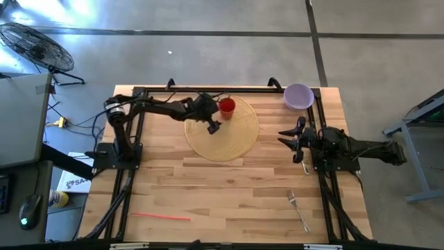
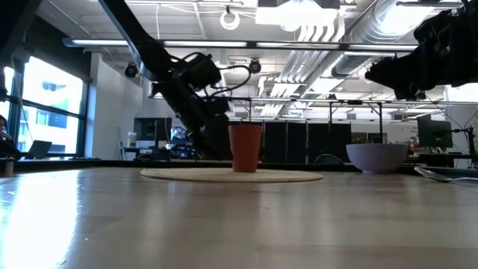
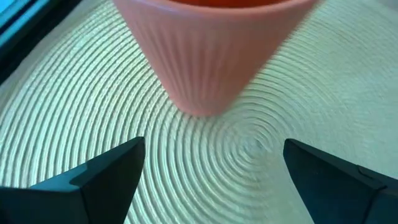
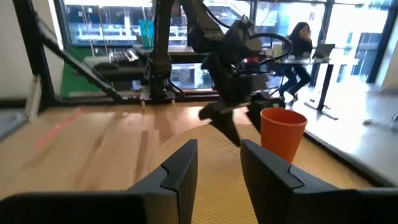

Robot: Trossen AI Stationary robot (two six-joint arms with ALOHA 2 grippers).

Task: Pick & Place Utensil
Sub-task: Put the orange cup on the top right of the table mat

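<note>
- We see the left gripper [image 1: 214,128] over the round mat [image 1: 239,139], jaws wide, just beside the red cup [image 1: 227,106]
- The right gripper [image 1: 286,136] hovers above the counter [image 1: 229,194], jaws slightly apart, holding nothing
- The fork [image 1: 298,208] lies near the counter's front right
</note>
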